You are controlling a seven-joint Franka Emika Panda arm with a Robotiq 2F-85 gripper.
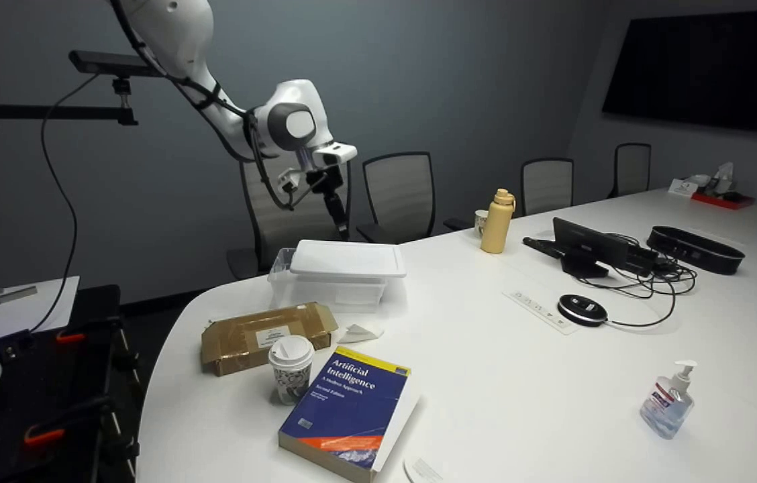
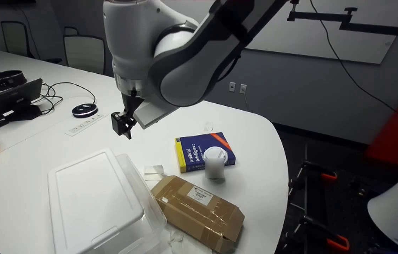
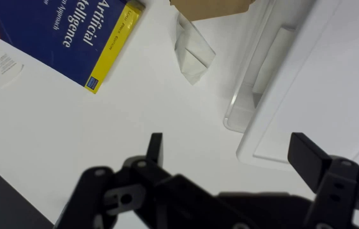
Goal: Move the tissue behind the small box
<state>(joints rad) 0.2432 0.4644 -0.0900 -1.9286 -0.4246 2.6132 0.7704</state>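
- one claw, its two fingers spread wide apart; in both exterior views it hangs above the tabletop.
- one folded white tissue, lying on the tabletop between one blue book and one clear bin, just beside one end of the small brown box; whether it touches the box i cannot tell.
- one crumpled white piece more, in an exterior view, between the bin and the box; i cannot tell if it is a second tissue.
- one small brown box in all, lying flat, with one white label on top.
- one white lid, set askew on the bin so that a strip is uncovered; in the wrist view one pale thing shows inside, partly hidden.
- two cups: one lidded paper cup, upright just beside the book, and one white cup, partly hidden.
- two bottles: one yellow bottle, just beside the white cup, and one pump bottle, well apart.
- one black monitor, one black puck and four chairs in an exterior view.
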